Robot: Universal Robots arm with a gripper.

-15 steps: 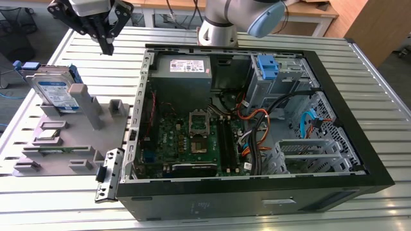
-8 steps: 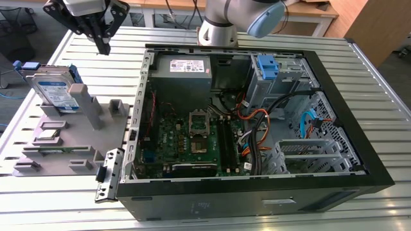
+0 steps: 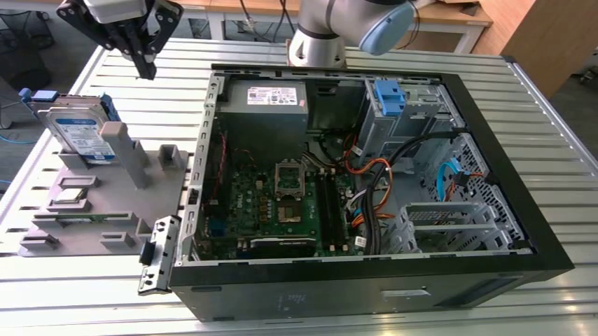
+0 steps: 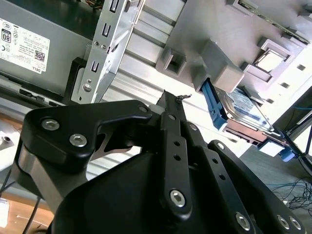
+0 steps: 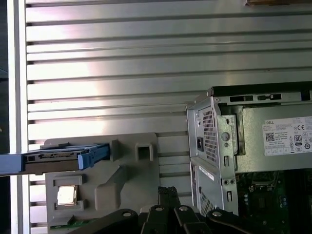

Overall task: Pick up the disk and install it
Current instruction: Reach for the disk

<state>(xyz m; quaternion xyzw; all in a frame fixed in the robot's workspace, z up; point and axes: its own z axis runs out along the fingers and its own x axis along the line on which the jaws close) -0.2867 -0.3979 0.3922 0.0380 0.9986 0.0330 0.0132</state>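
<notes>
Above the slatted surface point(image 3: 551, 140), the claw point(image 3: 145, 68) is seen hanging with its fingers drawn together on nothing, near the back corner of the open computer case point(image 3: 374, 294). Just beside it, toward the exterior view's left, the disk point(image 3: 80, 133) is propped on edge in a slot of the grey fixture point(image 3: 94, 217). Its blue bracket is left exposed upward, presumably so it can be gripped from above. It is not yet lifted.
</notes>
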